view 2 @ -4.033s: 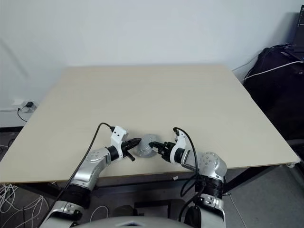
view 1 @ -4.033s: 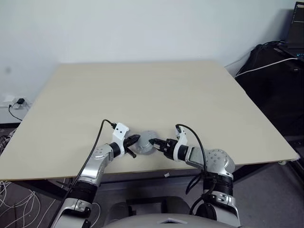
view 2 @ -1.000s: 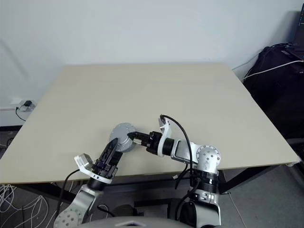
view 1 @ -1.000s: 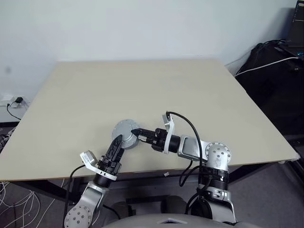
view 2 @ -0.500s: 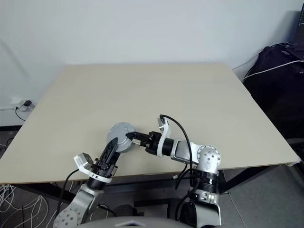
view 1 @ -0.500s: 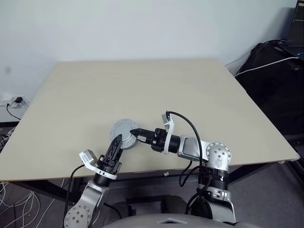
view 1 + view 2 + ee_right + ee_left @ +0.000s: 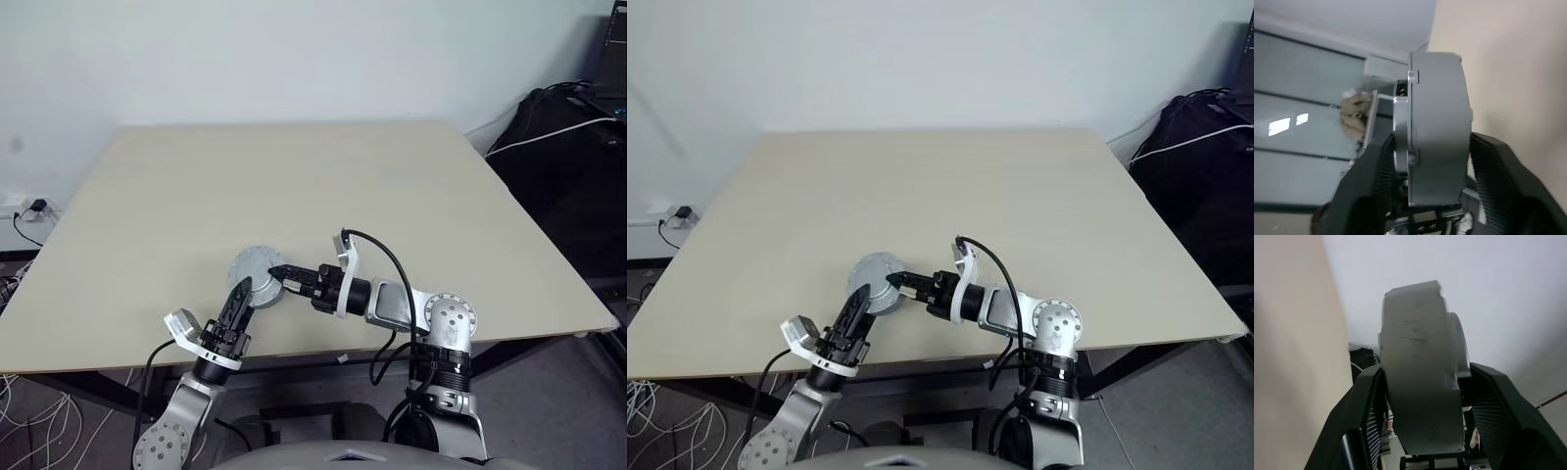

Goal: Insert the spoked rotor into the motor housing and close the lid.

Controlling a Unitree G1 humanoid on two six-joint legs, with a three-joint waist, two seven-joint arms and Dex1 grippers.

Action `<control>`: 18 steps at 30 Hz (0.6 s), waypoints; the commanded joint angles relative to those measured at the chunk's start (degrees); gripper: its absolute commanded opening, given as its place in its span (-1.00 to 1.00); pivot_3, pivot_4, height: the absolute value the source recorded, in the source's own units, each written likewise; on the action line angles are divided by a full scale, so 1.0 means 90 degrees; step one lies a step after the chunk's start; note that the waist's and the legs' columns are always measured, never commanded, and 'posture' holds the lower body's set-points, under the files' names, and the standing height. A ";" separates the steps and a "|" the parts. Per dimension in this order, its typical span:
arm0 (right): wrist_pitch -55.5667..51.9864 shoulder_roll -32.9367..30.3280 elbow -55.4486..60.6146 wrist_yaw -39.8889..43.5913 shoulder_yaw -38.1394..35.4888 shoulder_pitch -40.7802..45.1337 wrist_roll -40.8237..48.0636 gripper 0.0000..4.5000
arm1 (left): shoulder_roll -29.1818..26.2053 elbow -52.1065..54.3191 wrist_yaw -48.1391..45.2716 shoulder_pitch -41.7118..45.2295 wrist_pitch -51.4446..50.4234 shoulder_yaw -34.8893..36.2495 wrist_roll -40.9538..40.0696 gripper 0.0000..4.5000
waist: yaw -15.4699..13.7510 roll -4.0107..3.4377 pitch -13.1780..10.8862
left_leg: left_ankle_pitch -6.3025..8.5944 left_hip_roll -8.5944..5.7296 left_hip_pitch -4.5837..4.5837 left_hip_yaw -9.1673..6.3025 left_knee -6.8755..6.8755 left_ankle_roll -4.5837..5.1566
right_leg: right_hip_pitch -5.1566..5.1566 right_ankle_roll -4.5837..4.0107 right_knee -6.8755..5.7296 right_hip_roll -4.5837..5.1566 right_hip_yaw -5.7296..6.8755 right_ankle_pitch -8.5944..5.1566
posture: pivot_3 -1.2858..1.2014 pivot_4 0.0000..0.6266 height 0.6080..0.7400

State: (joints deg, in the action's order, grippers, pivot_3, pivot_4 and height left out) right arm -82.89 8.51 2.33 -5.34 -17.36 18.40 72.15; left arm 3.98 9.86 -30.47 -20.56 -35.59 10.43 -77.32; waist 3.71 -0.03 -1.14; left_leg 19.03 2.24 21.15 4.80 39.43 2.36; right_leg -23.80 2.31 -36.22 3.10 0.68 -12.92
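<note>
From my station I saw the left gripper [image 7: 1425,431] with its jaws standing partly apart, one on each flat side of the round grey motor [image 7: 1420,382], which filled the gap edge-on; the ribbed pads looked pressed against it on both sides, so I took it as clamped there. The right gripper [image 7: 1432,191] was set the same way, jaws part-way open with the same grey body [image 7: 1437,127] between them, a seam running round its rim where the lid [image 7: 1403,132] met the motor housing [image 7: 1444,122]. I could not make out the spoked rotor anywhere, and could not tell whether it sat inside. From the head camera the assembly [image 7: 257,267] showed as a dull grey disc, its smooth face turned upward, held between the two sets of jaws: the left gripper [image 7: 239,292] reached it from the near side, pointing away from the robot, and the right gripper [image 7: 277,273] came at it from its right edge, pointing across toward the left. Whether the disc rested on the table [image 7: 294,176] or hung just above it I could not tell. Beyond the jaws the pale wooden top stretched to a plain wall [image 7: 294,59]. Off the table's right side lay a dark bag [image 7: 563,157] with a white cable [image 7: 549,139] over it.
</note>
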 commanded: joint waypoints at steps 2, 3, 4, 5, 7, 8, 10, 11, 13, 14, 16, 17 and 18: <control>0.0249 0.0489 0.0195 0.0087 0.0392 -0.0628 0.0128 0.81 | 0.0173 0.0057 -0.0119 0.0113 0.0027 -0.0043 -0.0025 -0.05 | 0.0003 0.0000 0.0000 | 0.0002 -0.0001 0.0004 0.0001 0.0000 0.0003 | 0.0000 0.0013 0.0009 0.0000 0.0000 0.0008 | 0.03 -1.00 1.00; 0.0292 0.0480 0.0185 0.0052 0.0412 -0.0637 0.0137 0.94 | 0.0175 0.0044 -0.0129 0.0119 0.0025 -0.0037 -0.0012 -0.05 | 0.0003 0.0000 0.0000 | 0.0003 -0.0001 0.0008 0.0000 0.0000 0.0004 | -0.0001 0.0029 0.0016 0.0000 0.0001 0.0018 | 0.03 -1.00 1.00; 0.0332 0.0465 0.0176 0.0023 0.0436 -0.0647 0.0148 1.00 | 0.0176 0.0035 -0.0137 0.0123 0.0026 -0.0033 -0.0001 -0.05 | 0.0002 0.0000 0.0000 | 0.0004 -0.0001 0.0012 0.0001 0.0000 0.0006 | -0.0002 0.0030 0.0019 0.0000 0.0001 0.0018 | 0.03 -1.00 1.00; 0.0376 0.0448 0.0171 -0.0012 0.0465 -0.0659 0.0158 1.00 | 0.0176 0.0030 -0.0144 0.0124 0.0028 -0.0030 0.0006 -0.05 | 0.0002 0.0000 0.0000 | 0.0004 -0.0001 0.0015 0.0001 0.0000 0.0008 | -0.0003 0.0030 0.0023 0.0001 0.0001 0.0019 | 0.03 -1.00 1.00; 0.0535 0.0443 0.0150 -0.0164 0.0500 -0.0684 0.0100 1.00 | 0.0179 0.0025 -0.0152 0.0126 0.0038 -0.0026 0.0016 -0.05 | 0.0000 -0.0001 0.0001 | 0.0006 -0.0002 0.0022 0.0001 0.0001 0.0010 | -0.0005 0.0032 0.0030 0.0001 0.0001 0.0020 | 0.03 -1.00 1.00; 0.0624 0.0433 0.0137 -0.0224 0.0517 -0.0695 0.0051 1.00 | 0.0184 0.0024 -0.0154 0.0124 0.0045 -0.0026 0.0022 -0.05 | -0.0002 -0.0001 0.0001 | 0.0006 -0.0002 0.0024 0.0002 0.0002 0.0011 | -0.0006 0.0033 0.0031 0.0001 0.0001 0.0021 | 0.03 -1.00 1.00; 0.0862 0.0430 0.0116 -0.0360 0.0529 -0.0721 -0.0082 1.00 | 0.0197 0.0029 -0.0154 0.0114 0.0066 -0.0021 0.0033 -0.05 | -0.0003 -0.0001 0.0001 | 0.0007 -0.0005 0.0026 0.0001 0.0003 0.0012 | -0.0007 0.0032 0.0032 0.0003 0.0001 0.0020 | 0.03 -1.00 1.00; 0.0992 0.0437 0.0094 -0.0426 0.0516 -0.0732 -0.0128 1.00 | 0.0208 0.0037 -0.0149 0.0108 0.0085 -0.0016 0.0039 -0.05 | -0.0003 -0.0001 0.0001 | 0.0007 -0.0006 0.0026 0.0002 0.0003 0.0013 | -0.0007 0.0032 0.0032 0.0004 0.0001 0.0021 | 0.03 -1.00 1.00; 0.1442 0.0478 0.0108 -0.0502 0.0466 -0.0769 -0.0321 1.00 | 0.0249 0.0060 -0.0125 0.0088 0.0180 0.0011 0.0085 -0.05 | -0.0009 -0.0001 0.0001 | 0.0008 -0.0007 0.0026 0.0002 0.0003 0.0013 | -0.0007 0.0032 0.0032 0.0005 0.0001 0.0020 | 0.03 -1.00 1.00; 0.1634 0.0521 0.0083 -0.0554 0.0403 -0.0778 -0.0337 1.00 | 0.0271 0.0068 -0.0114 0.0080 0.0239 0.0029 0.0110 -0.05 | -0.0010 -0.0001 0.0001 | 0.0008 -0.0008 0.0027 0.0001 0.0004 0.0013 | -0.0007 0.0032 0.0032 0.0005 0.0001 0.0020 | 0.03 -1.00 1.00; 0.1900 0.0535 0.0033 -0.0595 0.0319 -0.0776 -0.0295 1.00 | 0.0376 0.0084 -0.0015 0.0082 0.0522 0.0120 0.0222 -0.05 | -0.0014 -0.0001 0.0001 | 0.0008 -0.0009 0.0027 0.0002 0.0005 0.0014 | -0.0007 0.0032 0.0032 0.0005 0.0001 0.0020 | 0.03 -1.00 1.00; 0.1975 0.0524 0.0025 -0.0599 0.0315 -0.0779 -0.0254 1.00 | 0.0431 0.0087 0.0026 0.0089 0.0677 0.0172 0.0271 -0.05 | -0.0014 -0.0001 0.0001 | 0.0008 -0.0010 0.0027 0.0003 0.0005 0.0014 | -0.0007 0.0032 0.0033 0.0005 0.0000 0.0021 | 0.03 -1.00 1.00; 0.2012 0.0493 0.0031 -0.0582 0.0344 -0.0782 -0.0233 1.00 | 0.0479 0.0089 0.0081 0.0098 0.0825 0.0217 0.0332 -0.05 | -0.0013 -0.0001 0.0001 | 0.0008 -0.0010 0.0027 0.0003 0.0005 0.0014 | -0.0007 0.0033 0.0033 0.0005 0.0000 0.0021 | 0.03 -1.00 1.00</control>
State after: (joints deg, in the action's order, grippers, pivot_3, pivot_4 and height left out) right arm -66.54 6.33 2.21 -10.63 -15.77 14.85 68.86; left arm 4.16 8.55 -29.57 -20.94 -30.91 11.56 -74.35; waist 3.59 -0.04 -1.14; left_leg 19.11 2.15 21.40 4.82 39.48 2.49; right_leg -23.87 2.60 -35.93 3.14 0.68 -12.73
